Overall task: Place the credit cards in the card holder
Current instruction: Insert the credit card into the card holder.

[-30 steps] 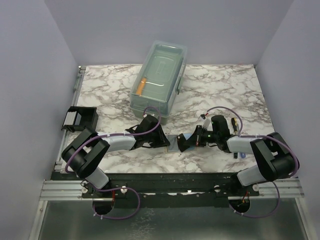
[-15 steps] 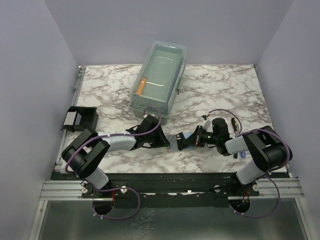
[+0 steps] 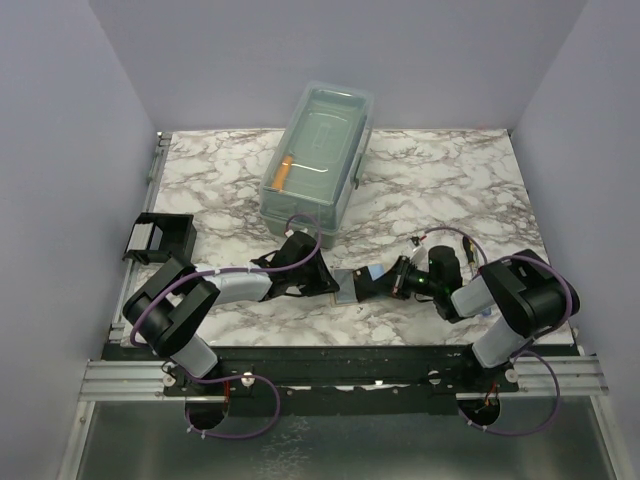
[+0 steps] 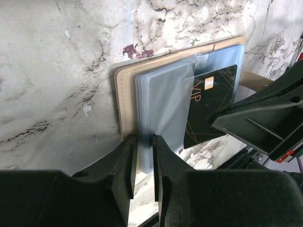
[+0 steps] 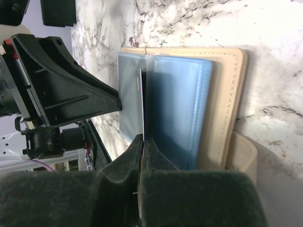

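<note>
The card holder [image 4: 124, 90] is a tan cover with clear bluish sleeves [image 4: 163, 109], lying open on the marble between both arms [image 3: 347, 283]. My left gripper [image 4: 144, 139] is closing on the near edge of the sleeve stack. A dark credit card [image 4: 210, 104] with gold "VIP" lettering lies angled among the sleeves. My right gripper [image 5: 143, 139] is shut on that card, which shows edge-on between the pads in the right wrist view. The holder's blue sleeves [image 5: 177, 104] and tan cover [image 5: 227, 94] lie just right of the card there. In the top view the grippers [image 3: 335, 283] [image 3: 368, 284] face each other.
A large clear lidded box [image 3: 320, 160] with an orange item inside stands at the back centre. A small black open-topped rack [image 3: 160, 238] sits at the table's left edge. A small blue object [image 3: 486, 312] lies by the right arm.
The right arm has swung its elbow inward and nudged the card a little leftward into the sleeves. The left jaws have narrowed on the sleeve stack; the left arm stays put.
</note>
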Tool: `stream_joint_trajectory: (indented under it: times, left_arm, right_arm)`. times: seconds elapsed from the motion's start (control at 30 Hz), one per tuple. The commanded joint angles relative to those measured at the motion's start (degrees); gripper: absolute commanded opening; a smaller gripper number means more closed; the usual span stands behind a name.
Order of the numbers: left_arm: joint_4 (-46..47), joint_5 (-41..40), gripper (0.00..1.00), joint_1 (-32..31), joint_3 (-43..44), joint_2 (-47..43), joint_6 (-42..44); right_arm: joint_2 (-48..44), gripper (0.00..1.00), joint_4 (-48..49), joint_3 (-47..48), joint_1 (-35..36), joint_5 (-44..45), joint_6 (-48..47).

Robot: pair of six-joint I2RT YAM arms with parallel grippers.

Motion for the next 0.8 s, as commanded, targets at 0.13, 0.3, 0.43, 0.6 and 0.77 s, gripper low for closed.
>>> stream_joint_trajectory:
  times: [0.13,0.3,0.43,0.6,0.77]
  left_arm:
    - [-1.6,-1.0,0.24,-1.2,-2.5,0.3,-0.7]
    - [-1.5,-1.0,0.24,-1.3,-2.7,0.2,-1.0]
    - [-1.3,-0.9,0.23,-1.4,-2.7,0.1,-1.3]
    - [-0.7,-0.8,0.22,-1.7,-2.7,0.6,-1.5]
    - [-0.3,-0.6,0.22,-1.9,-2.6,0.7,-1.8]
  right_arm:
    - [6.3,0.00,10.8,-1.0,-0.3,1.9,3.7]
    - [7.8,0.00,13.5,-1.5,-0.3,2.8,4.5]
    - [10.2,0.00,17.2,-2.2,-0.2,2.9,6.1]
    - [14.1,0.00,25.3,-4.6,1.2,5.0,8.5]
    - [18.0,0.00,31.0,-5.2,3.7,7.5,9.8]
